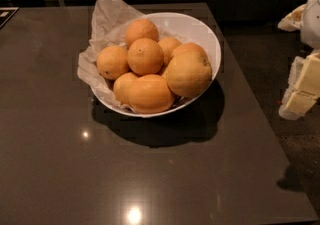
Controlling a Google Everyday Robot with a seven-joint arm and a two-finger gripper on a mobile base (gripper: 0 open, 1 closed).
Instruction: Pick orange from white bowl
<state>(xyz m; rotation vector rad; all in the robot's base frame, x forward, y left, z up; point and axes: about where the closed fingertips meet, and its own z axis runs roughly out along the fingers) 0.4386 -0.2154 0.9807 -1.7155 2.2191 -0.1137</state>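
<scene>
The gripper sits at the far right of the view, off the counter's right edge and above the dark floor. Only pale cream, blocky parts of it show, with a white rounded part of the arm above them. It is fully open, and it holds nothing that can be seen. It is well apart from the fruit.

The counter is dark grey and glossy, with light glints near its front. Its right edge runs diagonally between the gripper and the white bowl. Bare surface lies in front of the bowl and to its left.

The white bowl stands toward the back of the counter and casts a dark shadow forward. Crumpled white paper lines its left and rear sides and rises above the rim. The orange, the largest fruit, rests on the bowl's right side, nearest the gripper. A lemon-shaped fruit touches it at the front, and smaller round fruits are heaped to its left and behind.
</scene>
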